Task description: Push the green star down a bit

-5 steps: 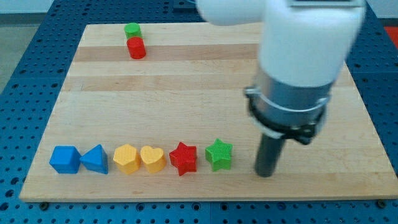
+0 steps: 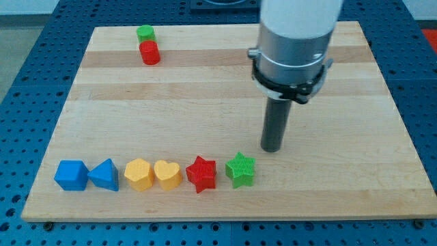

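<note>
1. Near the view's bottom edge of the wooden board point(image 2: 205, 89), six blocks are sitting in a row, and none of them is showing any brand, label or writing that I can read.
2. Running from the view's left, the row is showing a blue cube point(image 2: 71, 175), a blue triangular block point(image 2: 104, 175), a yellow hexagonal block point(image 2: 138, 174), a yellow heart point(image 2: 167, 174), a red star point(image 2: 201, 173) and the green star point(image 2: 240, 169).
3. The green star is sitting at the row's right end, just beside the red star, with its top edge lying slightly higher in the view than its neighbours.
4. My tip point(image 2: 272, 148) is resting on the bare wood up and to the view's right of the green star, near it but not touching it.
5. The dark rod is hanging straight down from the arm's white and grey body point(image 2: 293, 41); it is carrying no fingers, so nothing is being held or gripped, and the tip is touching only the board.
6. Far off at the view's top left, a green cylinder point(image 2: 145, 32) is sitting just above a red cylinder point(image 2: 149, 52), the two looking as if they are touching.
7. Around the board, a blue perforated table top point(image 2: 20, 82) is showing on all sides.
</note>
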### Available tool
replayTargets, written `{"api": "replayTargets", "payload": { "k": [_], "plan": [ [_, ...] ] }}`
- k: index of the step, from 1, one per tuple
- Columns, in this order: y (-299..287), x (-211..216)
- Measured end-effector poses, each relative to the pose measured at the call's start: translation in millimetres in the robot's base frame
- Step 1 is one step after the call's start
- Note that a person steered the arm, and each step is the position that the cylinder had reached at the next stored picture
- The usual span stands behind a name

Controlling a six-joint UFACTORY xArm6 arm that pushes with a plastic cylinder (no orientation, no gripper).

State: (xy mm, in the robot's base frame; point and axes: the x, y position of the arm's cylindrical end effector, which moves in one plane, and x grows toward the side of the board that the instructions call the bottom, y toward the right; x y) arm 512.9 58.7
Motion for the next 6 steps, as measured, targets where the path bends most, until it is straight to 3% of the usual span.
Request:
{"api": "replayTargets", "payload": {
  "k": [2, 6],
  "plan": [
    [-50, -2],
    [-51, 10]
  ]
}}
